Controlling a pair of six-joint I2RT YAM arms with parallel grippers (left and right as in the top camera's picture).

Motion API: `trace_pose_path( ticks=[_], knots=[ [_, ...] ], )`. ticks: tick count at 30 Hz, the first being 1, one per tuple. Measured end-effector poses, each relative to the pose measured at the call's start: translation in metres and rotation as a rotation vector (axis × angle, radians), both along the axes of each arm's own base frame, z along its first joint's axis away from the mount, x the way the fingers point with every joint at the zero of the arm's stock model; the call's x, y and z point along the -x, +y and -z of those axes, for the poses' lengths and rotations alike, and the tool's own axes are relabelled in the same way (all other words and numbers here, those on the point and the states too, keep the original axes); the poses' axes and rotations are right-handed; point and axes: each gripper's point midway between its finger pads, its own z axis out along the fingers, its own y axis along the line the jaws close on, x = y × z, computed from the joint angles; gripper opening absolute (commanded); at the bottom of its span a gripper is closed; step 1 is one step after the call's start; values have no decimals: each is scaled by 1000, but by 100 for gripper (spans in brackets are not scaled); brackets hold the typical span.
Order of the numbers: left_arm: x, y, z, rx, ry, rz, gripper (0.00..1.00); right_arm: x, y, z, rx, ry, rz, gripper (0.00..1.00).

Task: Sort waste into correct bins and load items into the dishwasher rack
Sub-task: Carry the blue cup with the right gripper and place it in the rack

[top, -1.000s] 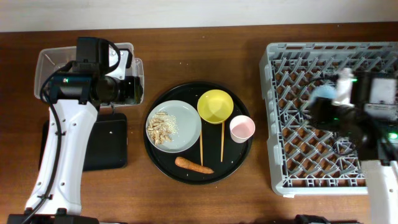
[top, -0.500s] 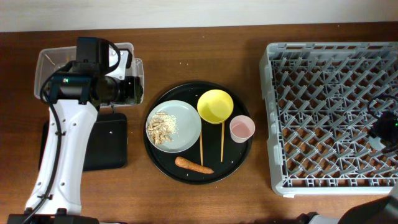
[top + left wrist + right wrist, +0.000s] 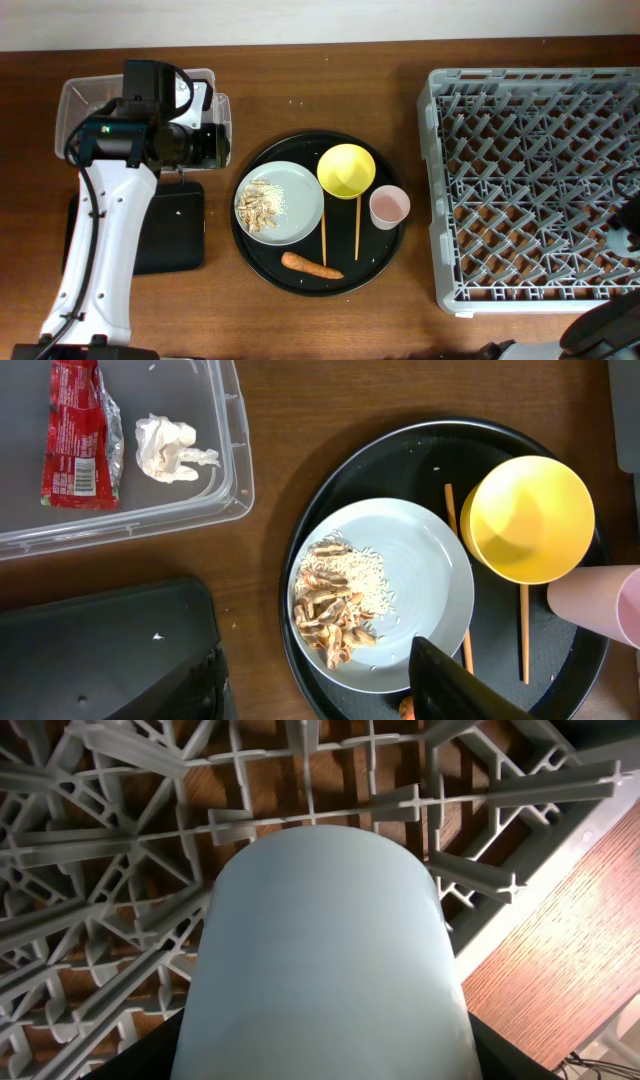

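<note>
**Right gripper** (image 3: pixel 325 1065): fingers opening on either side of the small blue cup (image 3: pixel 330 970), which is over the lattice of the dishwasher rack (image 3: pixel 530 150), close to one outer edge of the rack. **Left gripper** (image 3: pixel 215 148): partly open and empty, at the right end of the clear tub (image 3: pixel 150 520). The tub sits at the far left corner of the table (image 3: pixel 300 80) and contains the red wrapper (image 3: pixel 78 435) and the white tissue (image 3: pixel 170 447). **Round black tray** (image 3: pixel 255 255), mid-table: carries the grey plate (image 3: pixel 420 560) with the food scraps (image 3: pixel 330 605), the yellow bowl (image 3: pixel 530 520), the pink cup (image 3: pixel 389 207), the two chopsticks (image 3: pixel 357 225) and, at its near edge, the carrot (image 3: pixel 311 265).
</note>
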Motion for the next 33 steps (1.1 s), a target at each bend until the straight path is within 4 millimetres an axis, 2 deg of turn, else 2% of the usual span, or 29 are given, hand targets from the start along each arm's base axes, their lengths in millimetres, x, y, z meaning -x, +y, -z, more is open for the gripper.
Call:
trace_pose_path(
  ticks=[1,3,5,7,8,15,17,19,20,22,24,25,26,29,33],
  knots=[
    [0,0,0,0,0,0,57,0,0,2,-5,4,1,64],
    [0,0,0,0,0,0,57,0,0,10,-25,21,2,73],
    [0,0,0,-1,0,0,58,0,0,19,-47,39,5,77],
    [0,0,0,0,0,0,57,-1,-1,23,-53,43,7,95],
    [0,0,0,0,0,0,58,-2,-1,23,-54,35,3,98],
    [1,0,0,0,3,0,58,-12,7,22,-101,-21,-11,99],
    [1,0,0,-1,3,0,58,-16,10,13,-124,-41,-16,99],
    [1,0,1,-1,4,0,57,-22,8,-5,-116,-65,-19,90],
    [1,0,0,-1,4,0,58,-22,9,-18,-120,-70,-20,80],
    [1,0,1,-1,5,0,58,-20,13,-35,-132,-70,-17,50],
    [1,0,1,-1,5,0,57,-8,28,-37,-188,-26,-6,22],
    [1,0,1,0,5,0,58,-3,33,-34,-210,-8,-3,15],
    [1,0,1,0,6,0,58,-1,36,-29,-222,1,-3,11],
    [1,0,1,-1,6,0,58,8,47,-3,-273,43,6,11],
    [2,0,1,0,7,0,58,4,42,6,-251,26,3,11]
  ],
)
